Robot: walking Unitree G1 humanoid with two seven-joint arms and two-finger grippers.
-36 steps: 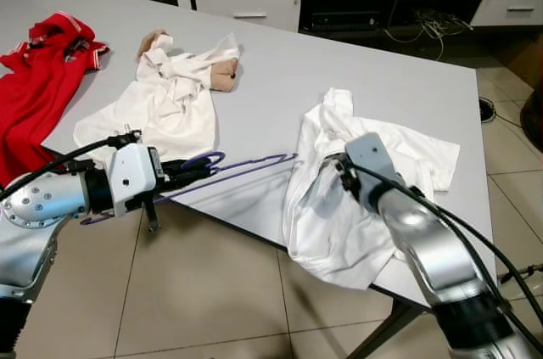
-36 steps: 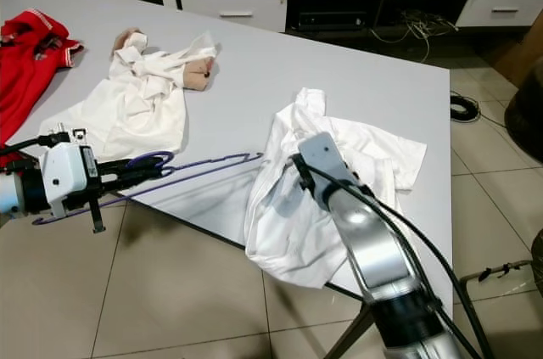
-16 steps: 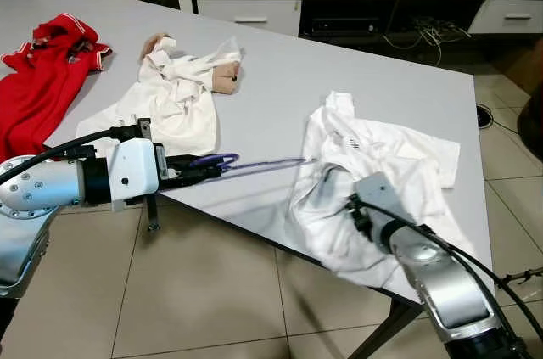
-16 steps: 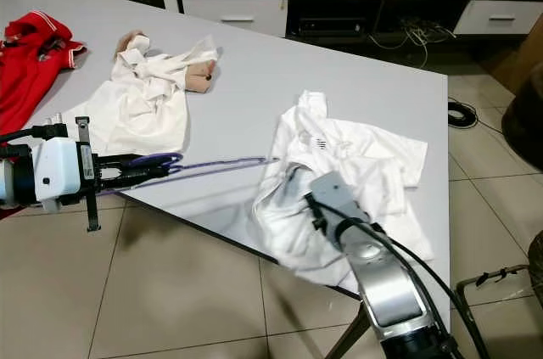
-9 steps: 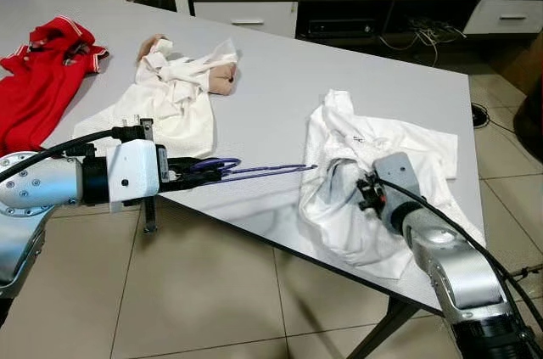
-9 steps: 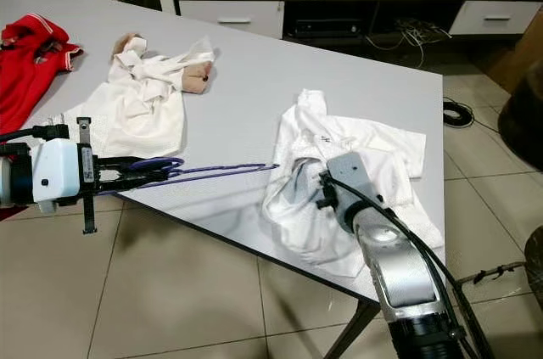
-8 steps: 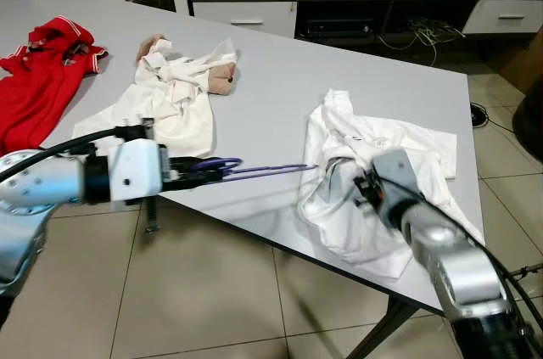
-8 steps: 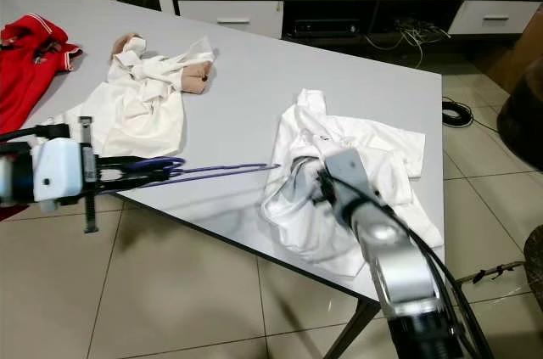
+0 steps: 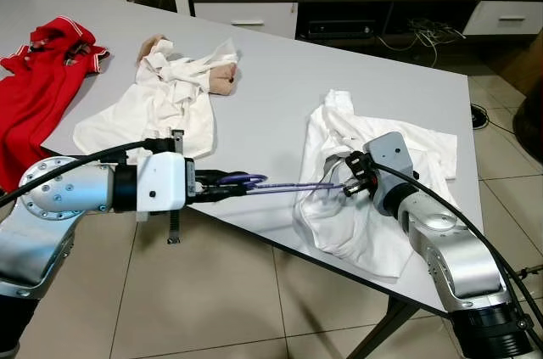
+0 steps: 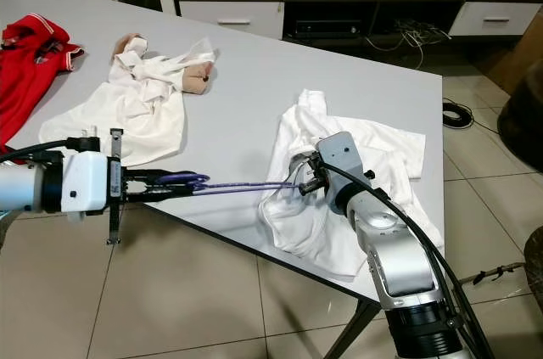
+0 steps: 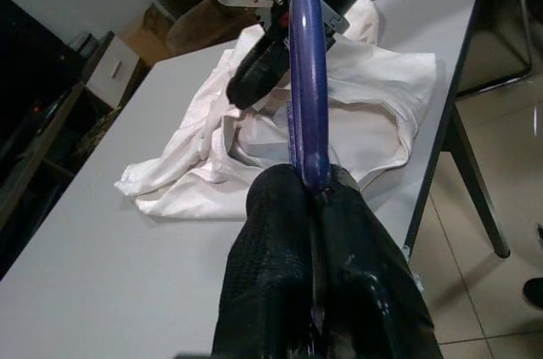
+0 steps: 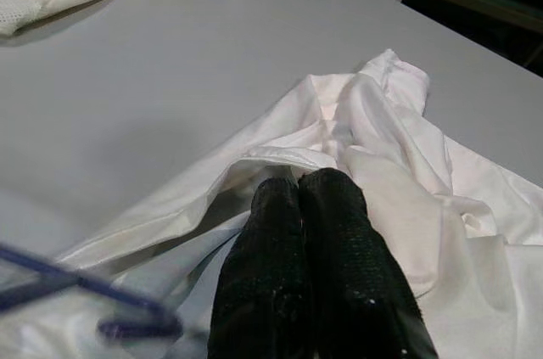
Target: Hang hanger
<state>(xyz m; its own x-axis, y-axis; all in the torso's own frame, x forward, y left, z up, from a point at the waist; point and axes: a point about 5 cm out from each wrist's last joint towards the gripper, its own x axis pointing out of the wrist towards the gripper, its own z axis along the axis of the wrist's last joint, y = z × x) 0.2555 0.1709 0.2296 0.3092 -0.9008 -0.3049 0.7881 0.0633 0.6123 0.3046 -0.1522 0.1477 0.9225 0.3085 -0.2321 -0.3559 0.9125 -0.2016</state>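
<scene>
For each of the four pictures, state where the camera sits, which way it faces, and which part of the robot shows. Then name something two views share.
Left eye, right eye: on the head, looking forward and down at the grey table; both silver arms show.
Left wrist: along the left gripper shut on the purple hanger.
Right wrist: along the right gripper pinching the white shirt.
Shared: shirt and hanger.
</scene>
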